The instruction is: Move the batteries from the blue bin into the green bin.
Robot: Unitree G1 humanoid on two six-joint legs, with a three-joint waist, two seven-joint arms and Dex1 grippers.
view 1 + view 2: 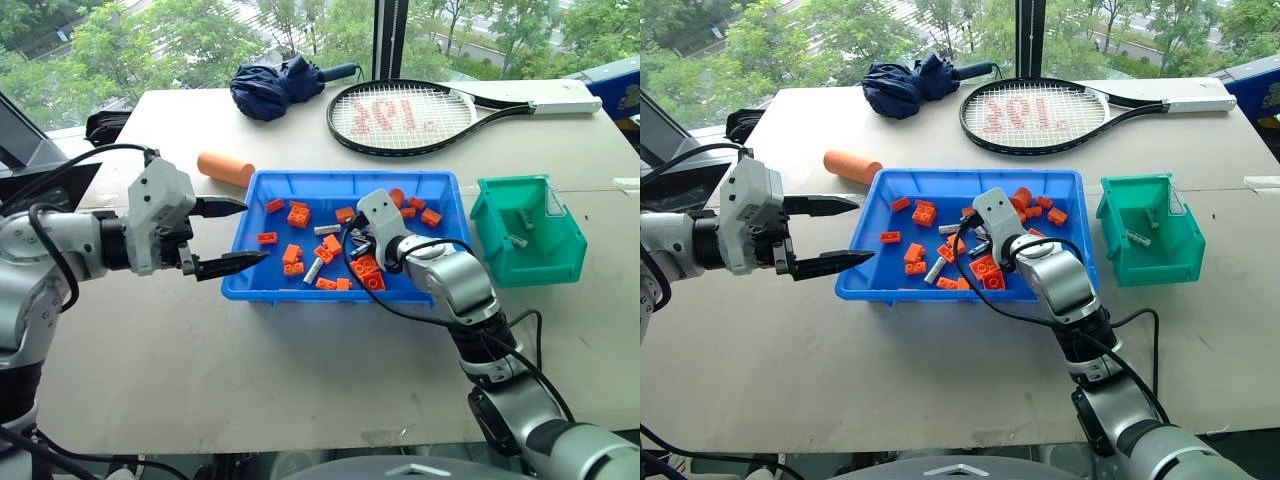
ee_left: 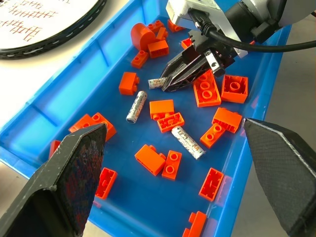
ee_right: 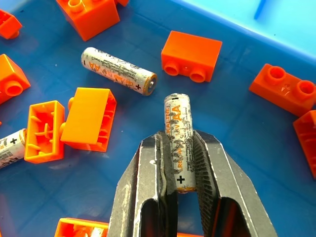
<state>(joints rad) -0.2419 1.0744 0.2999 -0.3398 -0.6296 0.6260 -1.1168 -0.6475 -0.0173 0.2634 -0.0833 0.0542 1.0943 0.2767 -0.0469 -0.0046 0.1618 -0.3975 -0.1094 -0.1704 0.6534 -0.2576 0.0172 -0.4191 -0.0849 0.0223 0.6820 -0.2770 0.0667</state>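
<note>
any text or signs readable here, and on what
"AA" and a "+": on the battery held in the right claw.
"AA", "+" and "-": on the loose battery beside it; its finer print is too small to read.
Red marking on the racket strings: not legible.

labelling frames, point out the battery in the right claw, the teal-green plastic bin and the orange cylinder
silver AA battery in the right claw (image 3: 178,129), right wrist view, label.
teal-green plastic bin (image 1: 527,263), left eye view, front wall.
big orange cylinder (image 1: 226,168), left eye view, side.
</note>
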